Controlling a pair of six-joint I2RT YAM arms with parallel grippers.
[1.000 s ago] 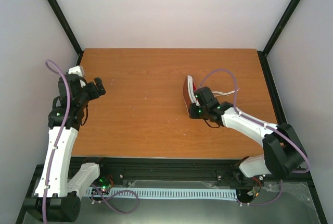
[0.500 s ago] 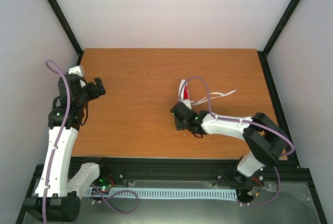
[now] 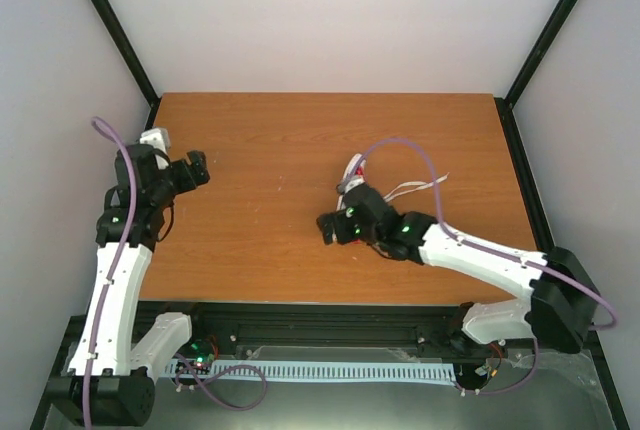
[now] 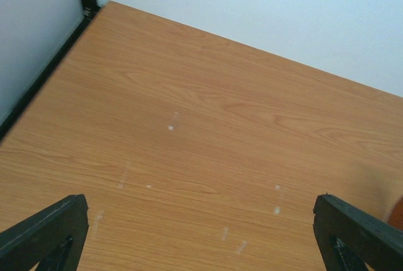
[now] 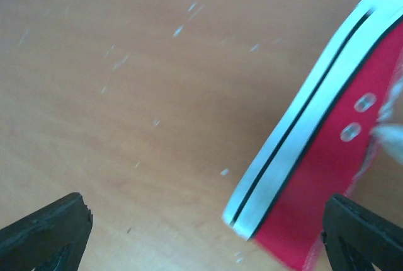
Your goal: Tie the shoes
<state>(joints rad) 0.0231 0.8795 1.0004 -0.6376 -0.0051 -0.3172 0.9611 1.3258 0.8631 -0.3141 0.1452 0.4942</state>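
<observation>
Sneaker (image 5: 313,181) sat on bench (image 3: 260,150) centre-right, beside my right hand (image 3: 335,228), spread and empty | left hand (image 3: 195,168) spread too, well apart | I judged it light, soft-sided, laces (image 3: 420,187) limp: pinch lace ends, steady by stiff sole (image 5: 286,152).

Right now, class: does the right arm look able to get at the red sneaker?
Probably yes: the right hand is open right beside the sneaker, with only bare table between them.
</observation>
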